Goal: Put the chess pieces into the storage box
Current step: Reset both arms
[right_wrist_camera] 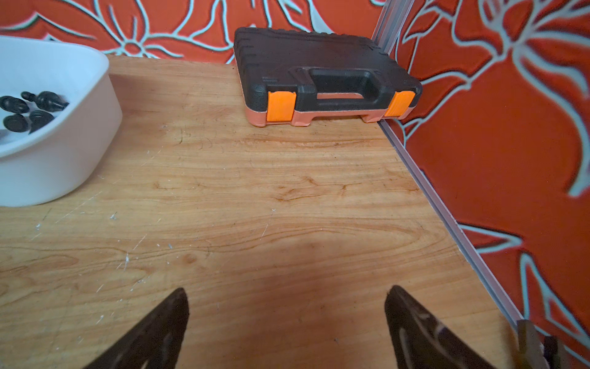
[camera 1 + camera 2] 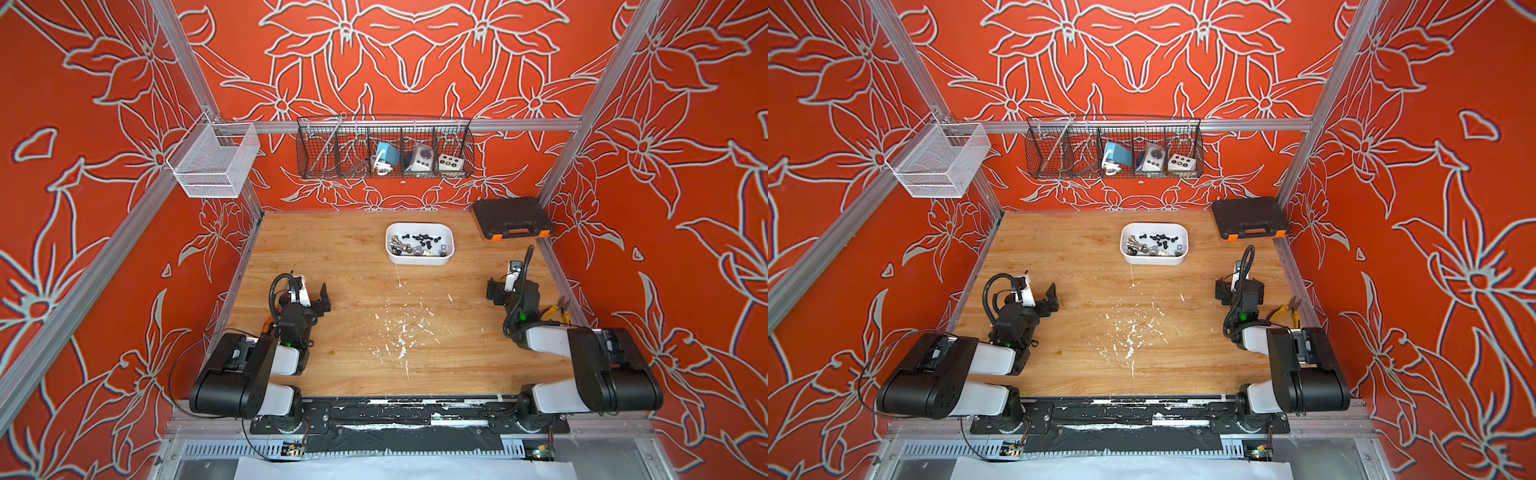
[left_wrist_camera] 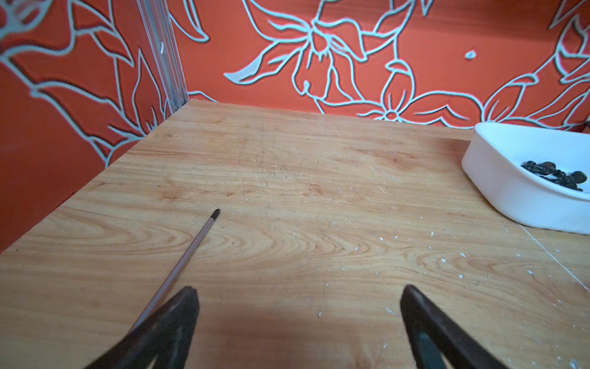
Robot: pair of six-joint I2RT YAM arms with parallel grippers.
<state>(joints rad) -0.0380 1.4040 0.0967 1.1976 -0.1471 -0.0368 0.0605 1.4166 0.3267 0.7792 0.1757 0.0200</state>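
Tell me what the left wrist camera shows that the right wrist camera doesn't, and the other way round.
Only the left wrist view: a thin screwdriver shaft lying on the table, its near end hidden behind a finger of the left gripper. Only the right wrist view: the closed black case with orange latches in the table's corner, and the right gripper. Both: the white storage box holding black chess pieces, the wooden tabletop, and open jaws with nothing between them.
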